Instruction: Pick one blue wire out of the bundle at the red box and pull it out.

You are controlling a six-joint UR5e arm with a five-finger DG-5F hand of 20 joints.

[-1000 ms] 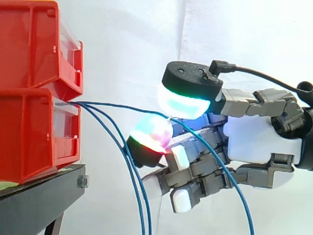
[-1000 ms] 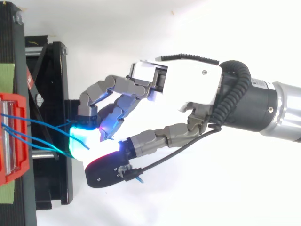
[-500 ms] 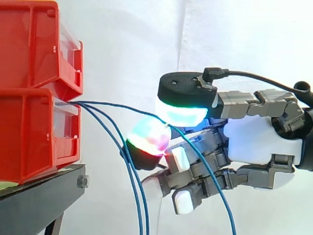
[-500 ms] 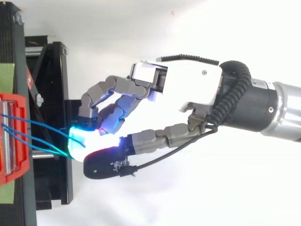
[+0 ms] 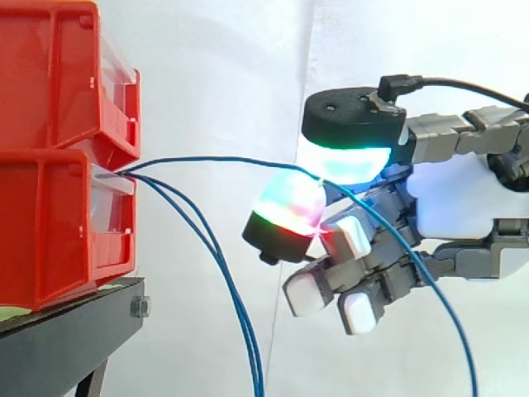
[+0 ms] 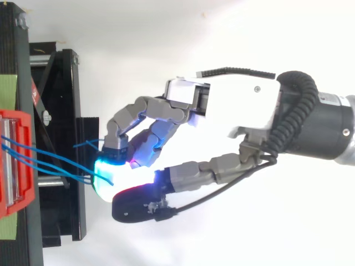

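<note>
The hand pinches one blue wire between its thumb pad and a fingertip pad, its other fingers curled. The wire runs taut to the lower red box, apparently into its front opening. Two more blue wires droop between the box and the hand, beside the black stand.

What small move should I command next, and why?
Probably draw the hand straight back from the red box: its pads pinch one blue wire, which stretches across to the box, while the other two wires hang slack.
</note>
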